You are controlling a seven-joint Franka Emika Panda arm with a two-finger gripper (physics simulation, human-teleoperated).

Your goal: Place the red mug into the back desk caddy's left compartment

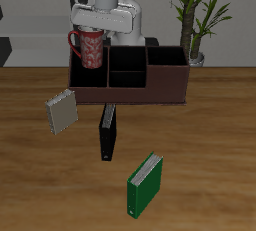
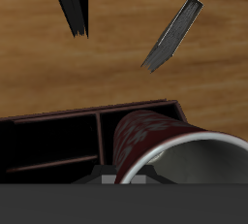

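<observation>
Three books [image 1: 108, 132] near, seemingly clear of caddy [image 1: 160, 87].

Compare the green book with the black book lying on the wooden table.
The green rectangular book lies nearest the table's front edge; the thin black book sits farther back, closer to the long dark brown desk caddy. The green book looks thicker and is angled; the black one appears slimmer and points nearly straight toward the caddy. Both rest apart from everything else.
</observation>
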